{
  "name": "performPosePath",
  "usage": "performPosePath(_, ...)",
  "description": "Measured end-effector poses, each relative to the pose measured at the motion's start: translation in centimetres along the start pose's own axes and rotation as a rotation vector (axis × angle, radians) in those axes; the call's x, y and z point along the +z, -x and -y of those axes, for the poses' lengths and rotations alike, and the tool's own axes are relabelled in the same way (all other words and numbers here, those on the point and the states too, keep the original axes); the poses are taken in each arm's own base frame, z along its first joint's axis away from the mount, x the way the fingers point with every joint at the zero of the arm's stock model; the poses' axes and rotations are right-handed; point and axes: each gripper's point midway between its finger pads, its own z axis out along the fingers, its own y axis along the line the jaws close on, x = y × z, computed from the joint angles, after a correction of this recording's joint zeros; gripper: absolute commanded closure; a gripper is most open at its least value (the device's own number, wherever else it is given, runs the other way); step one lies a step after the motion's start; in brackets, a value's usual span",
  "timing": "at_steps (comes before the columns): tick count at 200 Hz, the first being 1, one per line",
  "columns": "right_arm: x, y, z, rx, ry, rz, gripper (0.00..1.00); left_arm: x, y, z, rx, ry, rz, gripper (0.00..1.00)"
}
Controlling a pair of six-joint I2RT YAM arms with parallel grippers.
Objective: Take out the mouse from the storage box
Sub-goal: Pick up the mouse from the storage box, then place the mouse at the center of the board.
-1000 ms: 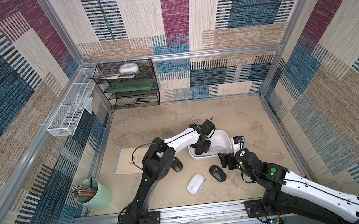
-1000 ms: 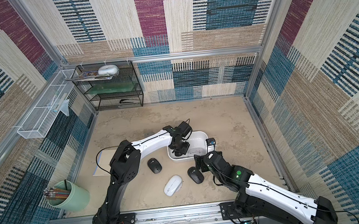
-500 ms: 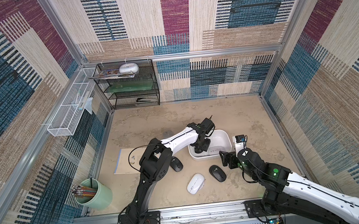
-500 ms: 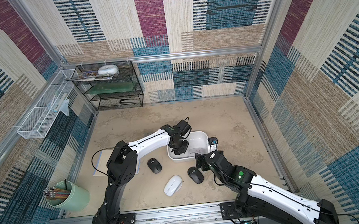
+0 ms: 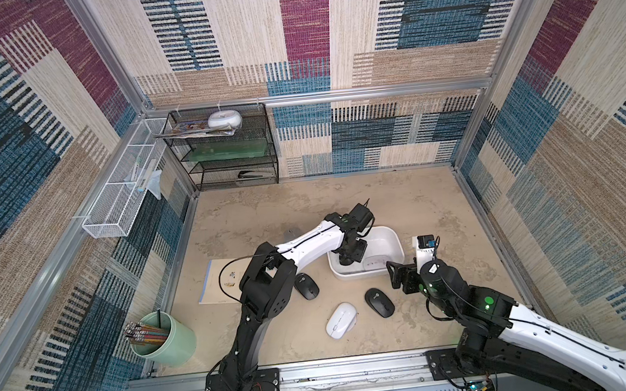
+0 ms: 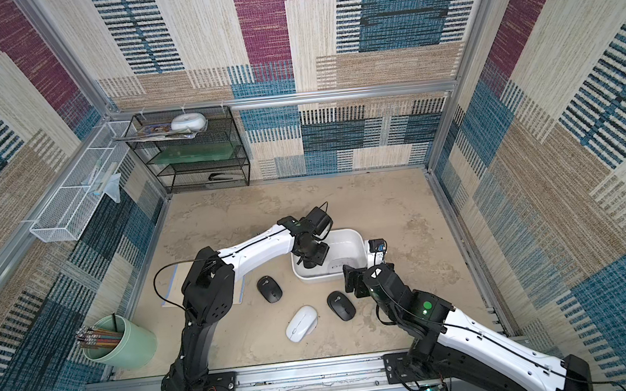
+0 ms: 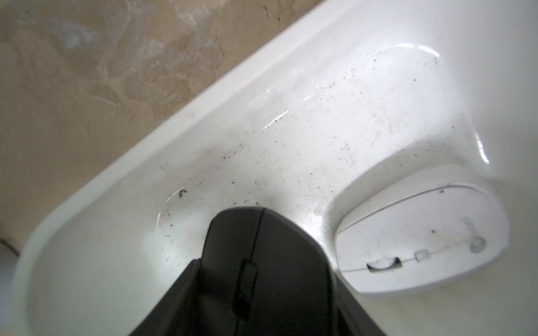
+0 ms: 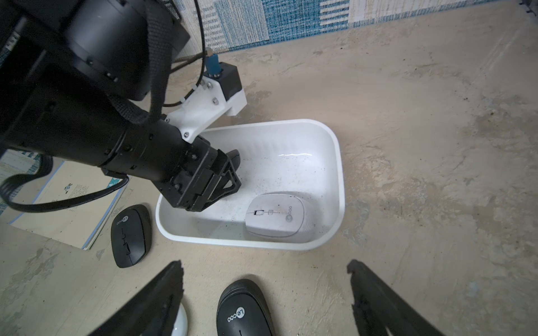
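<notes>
Carpet-patterned walls (image 5: 291,34) in blue, maroon and tan close in a mottled beige tabletop (image 5: 285,206). Well beyond both sets of fingers, against the back wall, stands a black mesh shelf rack (image 5: 231,149), with a white wire-mesh basket (image 5: 114,208) hung on the side wall next to it. A booklet (image 5: 217,280) lies flat well apart from the left fingers, partly under that arm's elbow. A green cup of pencils (image 5: 170,341) stands farther off in the near corner. The white storage box (image 5: 393,236) sits mid-table, and the left gripper (image 5: 349,259) reaches down inside it, close to the wall on its own arm's side. Its fingers are clamped on the held black mouse (image 7: 262,247), which fills the lower middle of the left wrist view with its wheel slot towards the camera. Whether this mouse touches the box floor I cannot tell. Just beside those fingers, in a corner of the box, the white boxed mouse (image 8: 276,216) lies flat, buttons up. The right gripper (image 8: 265,264) hangs outside the box, near its front wall, with its fingers (image 8: 171,279) spread wide and gripping nothing. Below the gap between them a black Lecoo mouse (image 8: 241,311) rests on the table, and a white table mouse (image 5: 340,320) lies just past one fingertip. A second black Lecoo mouse (image 8: 129,234) lies beside the booklet.
</notes>
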Motion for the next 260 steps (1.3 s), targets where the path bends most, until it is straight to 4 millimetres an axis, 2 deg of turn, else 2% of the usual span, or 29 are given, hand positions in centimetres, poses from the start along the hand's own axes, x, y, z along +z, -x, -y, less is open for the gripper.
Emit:
performPosePath(23,0.2,0.1,0.5,-0.005,-0.035,0.001,0.08,-2.0,0.9,0.0,0.005,-0.003,0.044,0.79)
performPosePath(63,0.7,0.2,1.7,-0.003,-0.101,0.001,0.07,-6.0,4.2,-0.3,0.012,-0.01,0.134,0.78)
performPosePath(74,0.8,0.3,2.0,0.002,-0.113,0.002,0.07,-6.8,5.0,-1.1,-0.002,-0.004,0.151,0.78)
performPosePath(102,1.2,0.4,2.7,0.012,-0.133,-0.002,0.07,-8.0,6.8,-4.7,-0.065,0.04,0.171,0.76)
performPosePath(127,1.6,0.3,3.1,0.017,-0.143,-0.018,0.07,-6.8,7.7,-9.4,-0.145,0.094,0.144,0.77)
performPosePath(145,1.8,0.1,2.9,0.026,-0.125,-0.019,0.07,-5.2,7.3,-12.5,-0.198,0.136,0.102,0.77)
performPosePath(159,1.8,-0.1,2.8,0.03,-0.111,-0.028,0.07,-3.8,6.8,-14.0,-0.232,0.153,0.064,0.77)
performPosePath(205,1.8,-0.3,2.1,0.05,-0.063,-0.039,0.07,-0.7,6.2,-16.1,-0.281,0.168,0.008,0.75)
performPosePath(260,1.4,-0.2,1.9,0.086,-0.041,-0.039,0.07,2.5,5.8,-16.2,-0.281,0.17,-0.037,0.69)
